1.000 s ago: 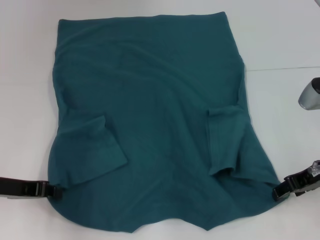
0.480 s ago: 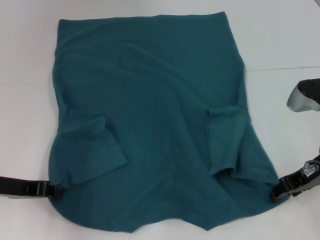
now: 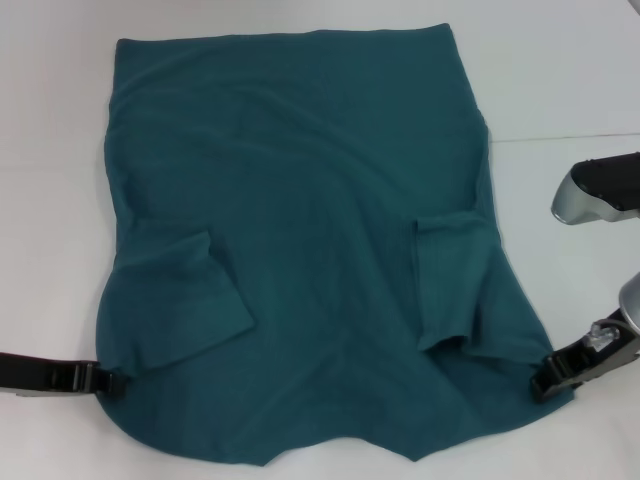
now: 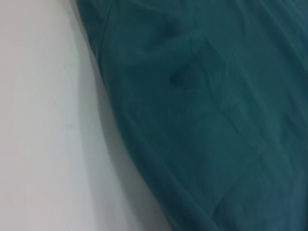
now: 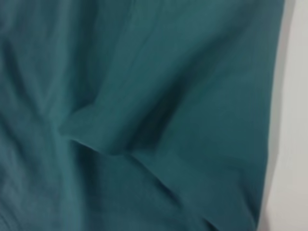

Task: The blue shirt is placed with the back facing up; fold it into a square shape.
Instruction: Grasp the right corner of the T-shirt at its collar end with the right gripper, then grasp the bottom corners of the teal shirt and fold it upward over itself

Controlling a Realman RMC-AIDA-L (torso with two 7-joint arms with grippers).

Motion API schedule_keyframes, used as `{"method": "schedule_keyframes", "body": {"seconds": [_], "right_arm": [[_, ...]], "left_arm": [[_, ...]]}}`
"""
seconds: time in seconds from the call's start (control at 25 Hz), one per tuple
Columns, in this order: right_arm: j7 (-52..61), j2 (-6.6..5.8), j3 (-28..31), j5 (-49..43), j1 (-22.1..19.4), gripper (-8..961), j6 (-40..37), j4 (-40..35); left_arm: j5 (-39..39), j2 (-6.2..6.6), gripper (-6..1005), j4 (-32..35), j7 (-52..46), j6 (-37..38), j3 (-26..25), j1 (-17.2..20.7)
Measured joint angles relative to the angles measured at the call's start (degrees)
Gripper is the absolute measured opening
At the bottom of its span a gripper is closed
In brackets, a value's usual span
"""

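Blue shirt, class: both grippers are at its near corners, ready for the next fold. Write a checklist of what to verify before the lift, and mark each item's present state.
1. Blue shirt lies flat on the white table, far edge straight: ok.
2. Both sleeves folded inward onto the body, left sleeve and right sleeve: ok.
3. Left gripper at the near left corner of the fabric: ok.
4. Right gripper at the near right corner: ok.
5. Jaws actually shut on cloth, either side: cannot tell.
6. Near hem even: not ok, it is wavy and notched.
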Motion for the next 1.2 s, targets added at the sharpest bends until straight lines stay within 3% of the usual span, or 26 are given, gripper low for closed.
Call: {"method": "schedule_keyframes", "body": {"seconds": [0.2, 0.44, 0.84, 1.2], "right_arm": [[-0.5, -0.31, 0.4, 3.1, 0.4, 408, -0.4, 0.1], [-0.9, -0.45, 0.5, 3.0, 0.4, 177, -0.5, 0.1], [-4.0, -0.40, 1.3, 3.8, 0.0, 63, -3.2, -1.4], [-11.9, -0.50, 2.9, 3.4, -0.3, 52, -21.3, -8.2]], "left_arm": [[0.0, 0.00, 65, -0.2, 0.0, 0.0, 0.0, -0.1], [-0.3, 0.00, 64, -0.5, 0.0, -0.1, 0.0, -0.1], [-0.4, 0.24, 75, -0.5, 0.0, 0.5, -0.1, -0.2], [2.2, 3.10, 85, -0.2, -1.1, 16.6, -1.6, -1.7]]}}
